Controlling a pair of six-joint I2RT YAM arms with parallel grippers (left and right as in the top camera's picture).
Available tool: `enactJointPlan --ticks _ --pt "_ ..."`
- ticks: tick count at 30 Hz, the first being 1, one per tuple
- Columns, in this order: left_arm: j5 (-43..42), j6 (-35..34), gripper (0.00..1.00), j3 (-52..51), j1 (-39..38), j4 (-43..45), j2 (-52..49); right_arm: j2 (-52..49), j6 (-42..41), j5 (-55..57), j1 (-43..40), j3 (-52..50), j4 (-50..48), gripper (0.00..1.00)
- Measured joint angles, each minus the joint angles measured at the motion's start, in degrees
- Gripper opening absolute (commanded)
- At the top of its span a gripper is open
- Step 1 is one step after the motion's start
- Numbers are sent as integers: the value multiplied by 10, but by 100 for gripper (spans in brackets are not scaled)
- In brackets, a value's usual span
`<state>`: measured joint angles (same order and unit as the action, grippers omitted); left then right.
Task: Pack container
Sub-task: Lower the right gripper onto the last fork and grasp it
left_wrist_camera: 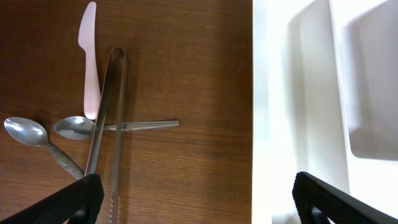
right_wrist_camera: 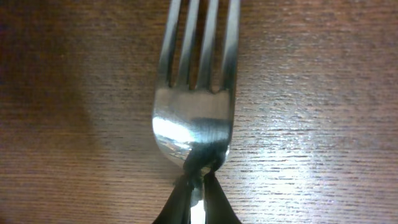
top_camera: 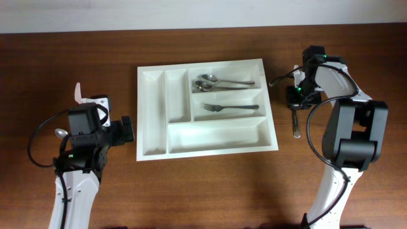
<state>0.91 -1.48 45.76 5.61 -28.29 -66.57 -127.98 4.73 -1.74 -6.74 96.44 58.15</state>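
Note:
The white container (top_camera: 210, 154) lies mid-table, with two spoons (top_camera: 210, 81) in its top right compartment and a fork (top_camera: 229, 108) in the one below. It also shows in the left wrist view (left_wrist_camera: 273, 93). My right gripper (top_camera: 295, 102) is to the right of the tray. In the right wrist view it (right_wrist_camera: 198, 186) is shut on the neck of a metal fork (right_wrist_camera: 193, 118), close over the table; the fork's handle (top_camera: 296, 124) points toward the front. My left gripper (top_camera: 129, 129) is open and empty just left of the tray, and the left wrist view (left_wrist_camera: 196, 186) shows it spanning the tray's left rim.
Left of the tray lie a pink plastic knife (left_wrist_camera: 91, 62), metal tongs (left_wrist_camera: 109, 112) and two spoons (left_wrist_camera: 25, 130) (left_wrist_camera: 78, 127), the tongs crossing one spoon's handle. The knife tip (top_camera: 78, 92) and one spoon (top_camera: 60, 133) peek out beside the left arm.

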Motion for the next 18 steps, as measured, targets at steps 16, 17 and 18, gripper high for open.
enactJointPlan --ticks 16,17,18 --pt "0 0 99 0 0 0 0 41 -39 9 3 85 72 4" --pt "0 0 99 0 0 0 0 58 -41 9 6 101 75 4" --pt "0 0 99 0 0 0 0 76 -42 9 11 116 79 4"
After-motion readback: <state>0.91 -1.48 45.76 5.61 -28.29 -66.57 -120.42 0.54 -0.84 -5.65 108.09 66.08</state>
